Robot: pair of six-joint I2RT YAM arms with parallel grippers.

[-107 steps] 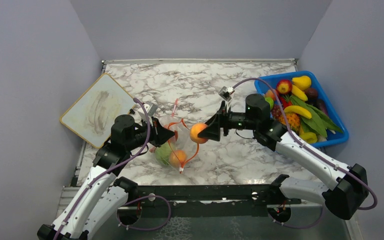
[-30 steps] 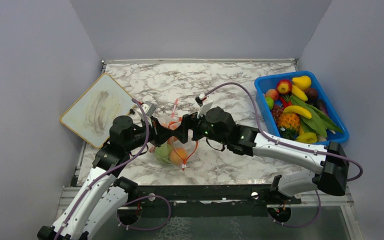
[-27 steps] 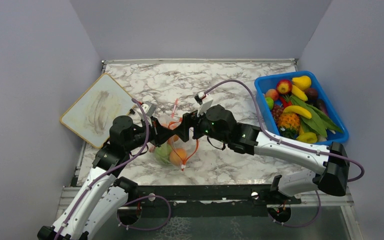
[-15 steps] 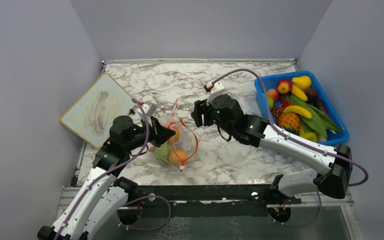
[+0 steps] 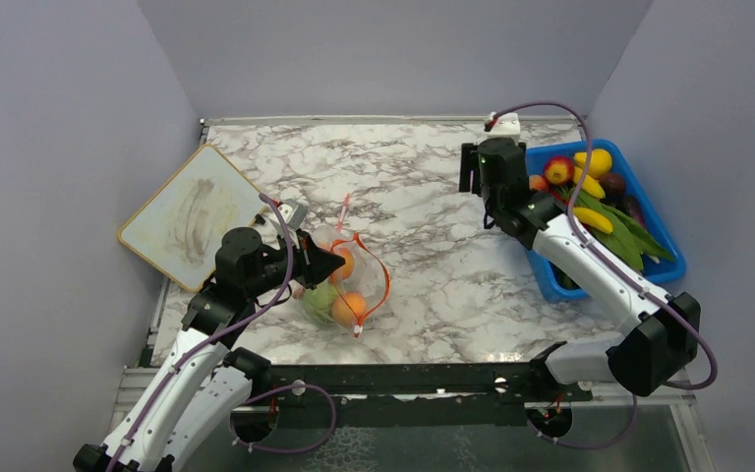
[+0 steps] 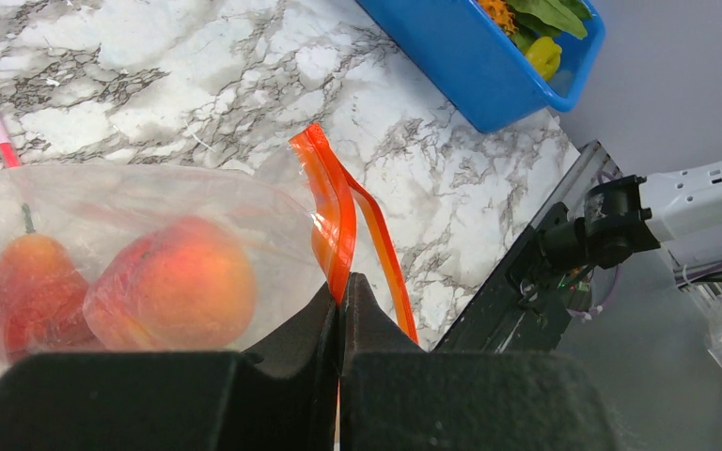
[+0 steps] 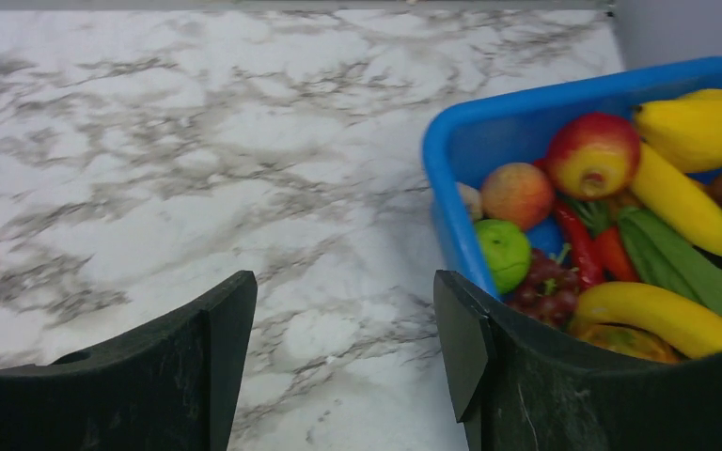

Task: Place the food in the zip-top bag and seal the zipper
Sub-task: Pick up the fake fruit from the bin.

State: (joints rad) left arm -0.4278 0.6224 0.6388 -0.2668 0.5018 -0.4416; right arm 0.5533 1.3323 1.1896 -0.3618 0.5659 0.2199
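The clear zip-top bag (image 5: 339, 287) lies at the front left of the marble table, with two orange-red fruits (image 5: 351, 307) and a green one (image 5: 320, 298) inside. My left gripper (image 5: 328, 264) is shut on the red-orange zipper (image 5: 384, 280) and holds the mouth up. In the left wrist view the closed jaws (image 6: 341, 282) pinch the zipper strip (image 6: 337, 209), with two orange-red fruits (image 6: 171, 282) behind the plastic. My right gripper (image 5: 469, 169) is open and empty at the back right, beside the blue bin; the right wrist view (image 7: 343, 319) shows bare marble between its fingers.
The blue bin (image 5: 661, 277) at the right holds several toy fruits, among them a red apple (image 7: 592, 155), a peach (image 7: 517, 194), a green fruit (image 7: 503, 252) and bananas. A pink stick (image 5: 343, 209) lies behind the bag. A white board (image 5: 192, 216) lies at the left.
My right gripper brought an orange fruit to the bag's mouth and let it go inside. It then drew back to the far right beside the bin, open. The left gripper kept its hold.
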